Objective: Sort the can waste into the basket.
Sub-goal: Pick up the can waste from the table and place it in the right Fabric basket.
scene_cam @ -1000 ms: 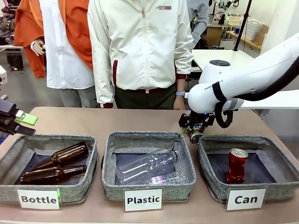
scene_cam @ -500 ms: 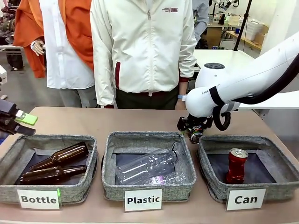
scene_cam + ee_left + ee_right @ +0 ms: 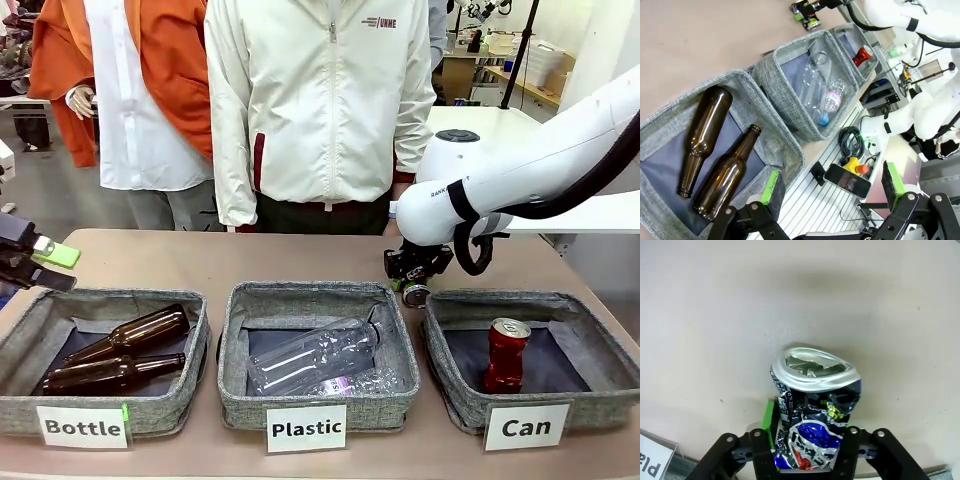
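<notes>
- My right gripper (image 3: pixel 414 283) pinches the crushed dark can (image 3: pixel 812 415) between its green pads, jaws pressed on its sides, silver rim pointing away from my wrist
- In the front view the can shows w/ the gripper just behind the gap between the Plastic basket (image 3: pixel 318 400) and the Can basket (image 3: pixel 455 400), bare table (image 3: pixel 200 260) around it; whether it's clear of the tabletop I can't tell
- The red can (image 3: pixel 506 354) stands upright inside the Can basket, so half the sort looks done
- My left gripper (image 3: pixel 830 197) hovers off by the Bottle basket (image 3: pixel 785 145), jaws spread, holding nothing
- A person in a white jacket (image 3: pixel 320 110) stands at the far side, hands off the table
- Step in hand, by my read: grasp of the 2nd can
- Next move calls for: lift over the near wall, shift toward my right, centre over the dark floor beside the red can, then release w/o knocking it
</notes>
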### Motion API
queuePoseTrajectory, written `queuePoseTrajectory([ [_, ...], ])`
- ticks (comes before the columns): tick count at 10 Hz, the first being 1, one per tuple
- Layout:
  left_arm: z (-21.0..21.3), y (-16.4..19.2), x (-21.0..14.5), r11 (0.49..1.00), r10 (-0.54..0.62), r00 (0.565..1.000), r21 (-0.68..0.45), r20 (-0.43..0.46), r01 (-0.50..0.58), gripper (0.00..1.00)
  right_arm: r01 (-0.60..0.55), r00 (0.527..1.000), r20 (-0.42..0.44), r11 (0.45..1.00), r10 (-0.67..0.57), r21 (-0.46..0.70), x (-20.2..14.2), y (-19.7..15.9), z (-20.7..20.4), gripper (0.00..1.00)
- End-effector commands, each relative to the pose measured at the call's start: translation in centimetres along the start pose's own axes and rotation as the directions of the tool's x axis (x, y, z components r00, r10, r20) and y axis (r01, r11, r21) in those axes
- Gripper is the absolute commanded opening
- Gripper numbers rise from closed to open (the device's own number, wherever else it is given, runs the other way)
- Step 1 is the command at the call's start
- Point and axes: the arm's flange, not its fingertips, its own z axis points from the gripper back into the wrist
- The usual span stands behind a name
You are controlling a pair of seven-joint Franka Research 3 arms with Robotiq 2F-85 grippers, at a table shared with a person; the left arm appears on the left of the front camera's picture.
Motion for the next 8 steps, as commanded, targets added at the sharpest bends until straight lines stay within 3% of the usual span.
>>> queuePoseTrajectory([
  [1, 0.3, -0.1, -0.3, 1.0, 0.003, 1.0, -0.008, -0.006, -0.003, 1.0, 0.017, 1.0, -0.012, 0.999, -0.018, -0.038, 0.2, 0.7, -0.7, 0.13],
  [2, 0.3, -0.1, -0.3, 1.0, 0.003, 1.0, -0.008, -0.006, -0.003, 1.0, 0.015, 1.0, -0.014, 0.999, -0.016, -0.032, 0.1, 0.6, -0.7, 0.0],
  [8, 0.3, -0.1, -0.3, 1.0, 0.003, 1.0, -0.008, -0.006, -0.003, 1.0, -0.025, 1.0, -0.005, 0.998, 0.025, -0.06, 0.1, 0.2, 0.7, 0.0],
])
